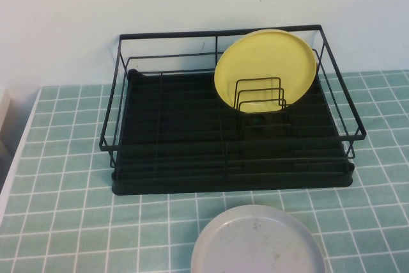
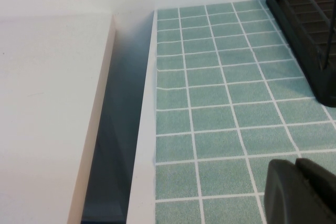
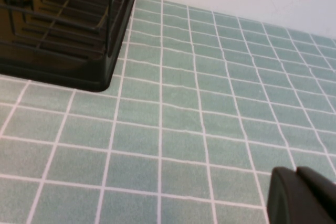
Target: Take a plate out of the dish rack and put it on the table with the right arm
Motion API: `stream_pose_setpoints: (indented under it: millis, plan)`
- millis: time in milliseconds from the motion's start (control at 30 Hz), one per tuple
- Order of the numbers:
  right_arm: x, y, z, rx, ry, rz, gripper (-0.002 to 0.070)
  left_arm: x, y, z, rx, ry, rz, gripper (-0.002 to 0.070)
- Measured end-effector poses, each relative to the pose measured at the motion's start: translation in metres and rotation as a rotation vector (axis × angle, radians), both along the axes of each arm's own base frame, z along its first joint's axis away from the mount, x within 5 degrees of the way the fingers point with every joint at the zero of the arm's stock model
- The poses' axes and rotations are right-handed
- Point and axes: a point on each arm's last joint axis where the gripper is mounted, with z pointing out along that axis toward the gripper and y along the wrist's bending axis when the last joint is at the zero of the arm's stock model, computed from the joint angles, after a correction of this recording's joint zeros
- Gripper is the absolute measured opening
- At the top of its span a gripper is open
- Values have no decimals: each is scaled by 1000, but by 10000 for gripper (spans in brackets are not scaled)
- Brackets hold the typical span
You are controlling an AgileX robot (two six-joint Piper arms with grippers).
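The pale grey plate (image 1: 258,240) lies flat on the table (image 1: 64,158) in front of the dish rack (image 1: 230,177), so placement looks finished; left gripper (image 2: 299,192) and right gripper (image 3: 302,198) sit low over bare tiles, both closed and empty, and likely only need parking.

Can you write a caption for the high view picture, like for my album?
Grey plate lies flat on the table before the dish rack, where a yellow plate stands.

Counter (image 2: 220,108): teal-green square tiles, white grout, white edge strip along its left side. Dish rack (image 2: 310,30): black, corner only, upper right of frame, standing on the tiles. Left claw (image 2: 299,192): black, lower right corner, above the tiles. White surface (image 2: 47,119): left of frame, dark gap between it and the counter.
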Motion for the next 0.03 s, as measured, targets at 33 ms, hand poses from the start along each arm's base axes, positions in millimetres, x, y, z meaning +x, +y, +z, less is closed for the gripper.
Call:
stream_pose_setpoints:
  millis: [33]
  plan:
    - [0,0,0,0,0,0,-1,0,0,0,0,0,0,-3]
